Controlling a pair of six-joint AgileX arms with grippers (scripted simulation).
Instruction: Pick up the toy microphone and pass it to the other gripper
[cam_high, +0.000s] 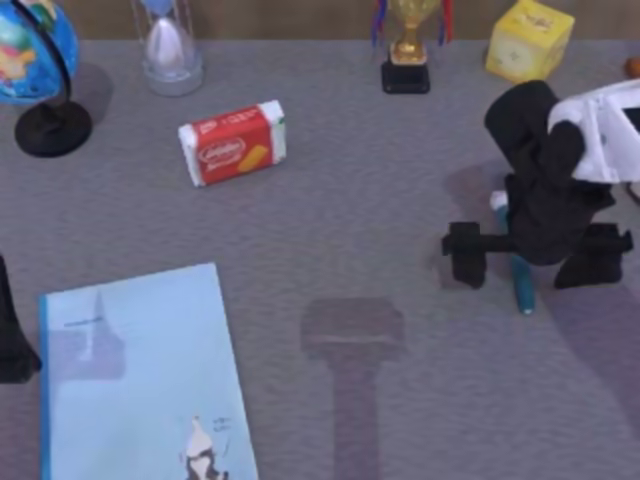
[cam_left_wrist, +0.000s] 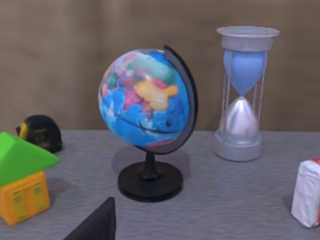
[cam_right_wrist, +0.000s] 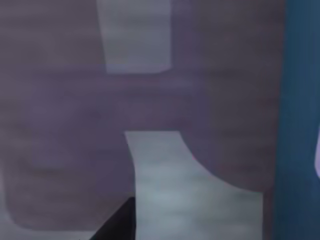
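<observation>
Our right gripper (cam_high: 538, 255) hangs low over the right side of the grey, finely woven tabletop (cam_high: 400, 180), its two blocky black fingers (cam_high: 467, 253) released and spread wide, one to each side. The toy microphone (cam_high: 521, 285) lies flat on the cloth-like surface directly beneath it, between the fingers and touching neither that we can see: a slim teal handle tapering to a point toward the near edge, with a bit of its round white head peeking out from under the arm's bulky black body. In the right wrist view the smooth teal handle (cam_right_wrist: 300, 120) runs as a straight band along the frame's edge over shadowed tabletop.

Our left gripper (cam_high: 12, 340) sits parked at the left edge, beside a flat pale-blue book (cam_high: 140, 380); we cannot tell how its fingers stand. Farther back rest a glossy globe (cam_left_wrist: 145, 100) on a black disc base, a glass hourglass (cam_left_wrist: 244, 90), and a crinkly red biscuit packet (cam_high: 232, 142).
</observation>
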